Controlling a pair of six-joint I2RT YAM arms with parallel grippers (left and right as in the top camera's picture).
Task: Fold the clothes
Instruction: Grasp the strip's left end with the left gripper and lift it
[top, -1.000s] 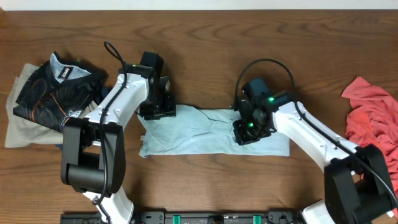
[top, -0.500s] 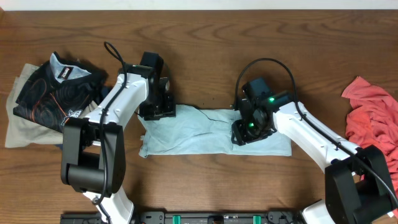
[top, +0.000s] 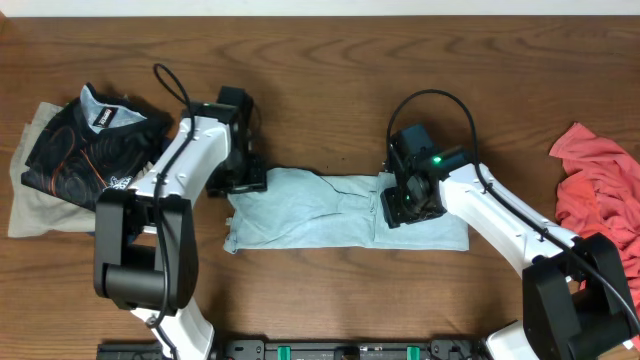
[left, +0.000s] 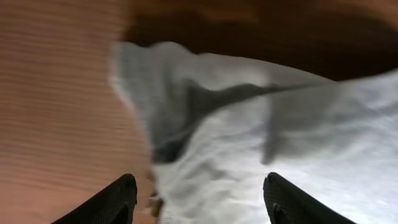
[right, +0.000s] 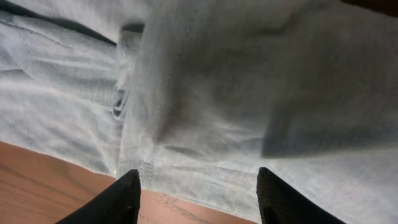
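Centrally, the pale blue-grey T-shirt (top: 330, 215) was laid in a strip. Left gripper (left: 199, 186) at its 10 o'clock corner and right gripper (right: 199, 180) toward 3 o'clock were held open and empty, likely poised for the next fold.

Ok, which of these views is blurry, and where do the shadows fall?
Left wrist view: blurred all over, with the T-shirt and table smeared and deep shadow along the top. Right wrist view: fairly sharp, with a seam readable and a dark shadow patch on the cloth at right. Overhead view: sharp and evenly lit, no glare on the wood.
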